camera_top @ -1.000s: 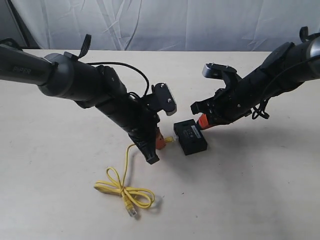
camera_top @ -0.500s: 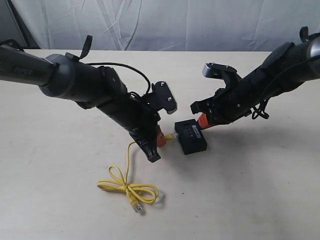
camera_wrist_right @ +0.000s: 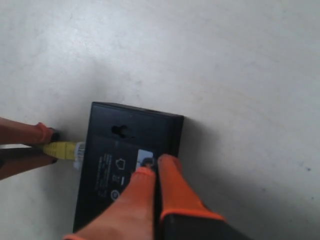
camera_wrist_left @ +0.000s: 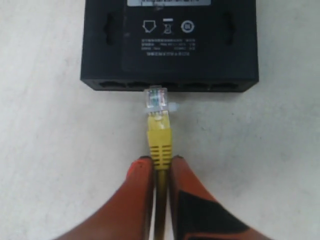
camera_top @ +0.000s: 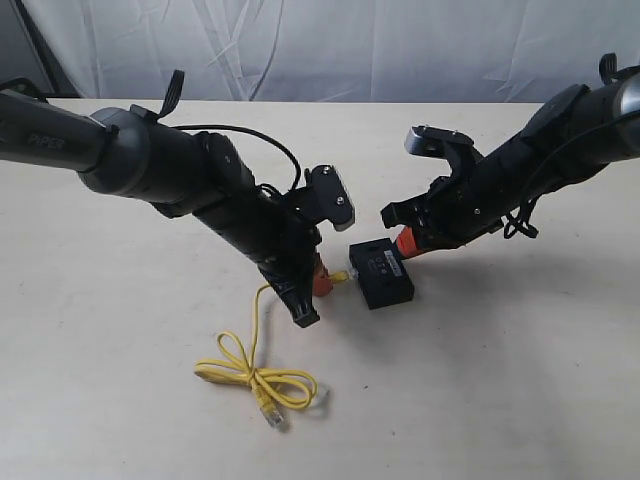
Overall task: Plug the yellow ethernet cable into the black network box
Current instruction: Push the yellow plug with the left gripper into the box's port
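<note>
Slack of yellow ethernet cable (camera_wrist_left: 159, 142) dragged boxward. Left claw (camera_wrist_left: 161, 172) clamped behind plug (camera_wrist_left: 156, 98); tip at port of black network box (camera_wrist_left: 170, 45). Right claw (camera_wrist_right: 152, 167), fingers together, pins box. Next: straight push home.

1. The yellow ethernet cable (camera_top: 255, 375), seen at 7 o'clock from the box, is bright yellow from loop to ribbed boot; its plug (camera_wrist_left: 156, 98) is clear plastic
2. The black network box (camera_top: 381, 273) is matte black, printed with small white symbols and fine white text; its label (camera_wrist_left: 170, 2) is a pale strip
3. The left gripper (camera_wrist_left: 160, 164) has orange-red fingers (camera_wrist_left: 142, 195), one with a black patch; the right gripper (camera_wrist_right: 155, 165) has the same orange
4. The left arm (camera_top: 160, 160) and the right arm (camera_top: 540, 150) are black and dark grey
5. The table (camera_top: 500, 380) is pale cream, faintly mottled; the backdrop (camera_top: 330, 50), at 12 o'clock, is creased grey-white cloth
</note>
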{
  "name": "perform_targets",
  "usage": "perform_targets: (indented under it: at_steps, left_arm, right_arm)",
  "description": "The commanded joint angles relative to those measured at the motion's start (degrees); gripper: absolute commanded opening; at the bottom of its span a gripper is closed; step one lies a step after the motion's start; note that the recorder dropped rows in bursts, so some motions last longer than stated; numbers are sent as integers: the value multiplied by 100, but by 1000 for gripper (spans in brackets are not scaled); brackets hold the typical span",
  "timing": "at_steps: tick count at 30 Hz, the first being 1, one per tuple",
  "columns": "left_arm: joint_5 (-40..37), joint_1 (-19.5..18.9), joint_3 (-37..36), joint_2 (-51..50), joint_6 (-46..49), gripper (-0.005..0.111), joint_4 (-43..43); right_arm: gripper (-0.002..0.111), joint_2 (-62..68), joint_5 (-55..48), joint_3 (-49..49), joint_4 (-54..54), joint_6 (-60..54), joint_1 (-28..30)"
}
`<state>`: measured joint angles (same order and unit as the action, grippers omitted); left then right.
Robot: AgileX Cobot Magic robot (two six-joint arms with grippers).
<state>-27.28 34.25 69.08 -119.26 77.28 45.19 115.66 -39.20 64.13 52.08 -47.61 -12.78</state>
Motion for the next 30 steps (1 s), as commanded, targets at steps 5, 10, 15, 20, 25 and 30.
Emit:
perform_targets:
  at_steps: [5,10,15,20,25,30]
  left_arm:
    - [-313,13,1,-60,171,0,36]
    - [-240,13,1,-60,280,0,232]
    - [-168,13,1,-60,401,0,326]
    - [-29,13,1,-60,401,0,443]
    - [34,13,1,-60,401,0,572]
    - [45,13,1,-60,414,0,574]
  right_arm:
    - [-1,5,26,15,25,-36,2]
    - [-1,5,27,15,25,-24,2]
    - [-1,5,27,15,25,-24,2]
    - [-1,5,27,15,25,-24,2]
    - [-1,5,27,15,25,-24,2]
    - [-1,5,4,15,25,-24,2]
